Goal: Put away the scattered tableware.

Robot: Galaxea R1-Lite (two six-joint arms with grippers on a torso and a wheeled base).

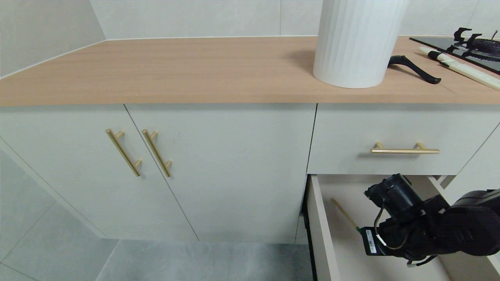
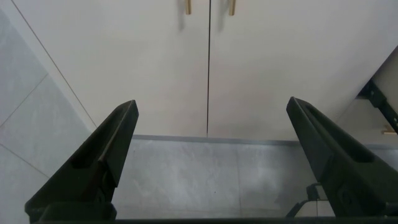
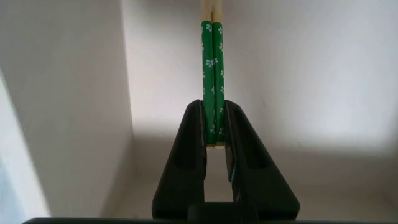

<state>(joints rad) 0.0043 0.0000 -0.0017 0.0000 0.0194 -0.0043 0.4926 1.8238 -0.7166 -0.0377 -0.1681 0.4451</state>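
Note:
A pair of wooden chopsticks point(image 3: 212, 62) with green flowered ends is clamped between the fingers of my right gripper point(image 3: 214, 140), pointing away into a pale open drawer point(image 3: 311, 74). From the head view, the right gripper point(image 1: 365, 234) sits low inside the pulled-out lower drawer point(image 1: 322, 230) at the bottom right, and the chopsticks point(image 1: 343, 214) slant up and left from it over the drawer floor. My left gripper point(image 2: 211, 106) stands open with nothing between its fingers, above the grey floor and facing the cabinet doors point(image 2: 208, 62).
On the wooden counter stand a tall white ribbed container point(image 1: 357, 41), a black-handled utensil point(image 1: 416, 69), a cream-handled knife point(image 1: 461, 67) and a black hob point(image 1: 468, 48). A closed drawer with a gold handle point(image 1: 404, 150) sits just above the open one. Two cabinet doors point(image 1: 123, 152) lie to the left.

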